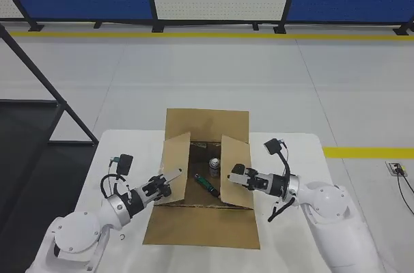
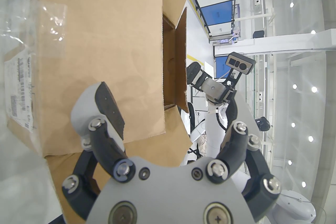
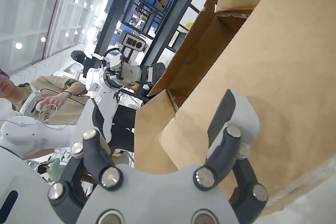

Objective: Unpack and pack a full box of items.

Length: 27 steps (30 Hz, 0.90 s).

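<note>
Inside the box [image 1: 200, 218], table [image 1: 289, 147] centre, top view shows 2 items (can [image 1: 214, 164], green tool [image 1: 206, 184]); wrist views show left gripper [image 2: 168, 99] and right gripper [image 3: 157, 109] jaws apart.

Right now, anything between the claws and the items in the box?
Yes. The left claw sits outside the raised left flap, the right claw outside the raised right flap; each flap stands between its claw and the can and green tool inside. Nothing covers the middle of the opening from above.
</note>
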Available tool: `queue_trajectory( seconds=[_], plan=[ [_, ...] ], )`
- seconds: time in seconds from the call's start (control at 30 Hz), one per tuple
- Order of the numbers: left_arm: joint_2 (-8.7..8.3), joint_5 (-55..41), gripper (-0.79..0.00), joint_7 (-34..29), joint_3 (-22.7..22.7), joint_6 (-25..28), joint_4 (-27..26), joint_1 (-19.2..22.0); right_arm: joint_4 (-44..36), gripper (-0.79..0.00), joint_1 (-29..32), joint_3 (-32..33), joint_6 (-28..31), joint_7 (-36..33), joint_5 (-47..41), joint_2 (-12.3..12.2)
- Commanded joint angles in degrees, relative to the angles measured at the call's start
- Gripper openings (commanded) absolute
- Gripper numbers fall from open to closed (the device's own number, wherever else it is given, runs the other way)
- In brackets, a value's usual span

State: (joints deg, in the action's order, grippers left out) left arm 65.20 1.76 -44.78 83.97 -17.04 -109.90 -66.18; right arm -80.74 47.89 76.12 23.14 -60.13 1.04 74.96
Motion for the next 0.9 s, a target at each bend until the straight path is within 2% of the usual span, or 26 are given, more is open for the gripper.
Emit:
queue_trajectory(
  seconds=[0.0,0.27,0.87],
  plan=[
    [-0.02,0.43,0.000,0.08,-0.83,0.03,0.75,0.45,1.52,0.000,-1.06,-1.30,-0.34,-0.48,0.81,0.02],
    [-0.15,0.99,0.000,0.20,-2.54,-0.12,2.86,1.50,5.05,0.000,-3.98,-4.43,-1.66,0.26,2.82,-0.02],
    [-0.22,1.51,0.000,1.67,-3.32,0.04,3.41,1.12,6.71,0.000,-5.22,-5.87,-0.93,1.25,1.81,-0.91]
  ],
)
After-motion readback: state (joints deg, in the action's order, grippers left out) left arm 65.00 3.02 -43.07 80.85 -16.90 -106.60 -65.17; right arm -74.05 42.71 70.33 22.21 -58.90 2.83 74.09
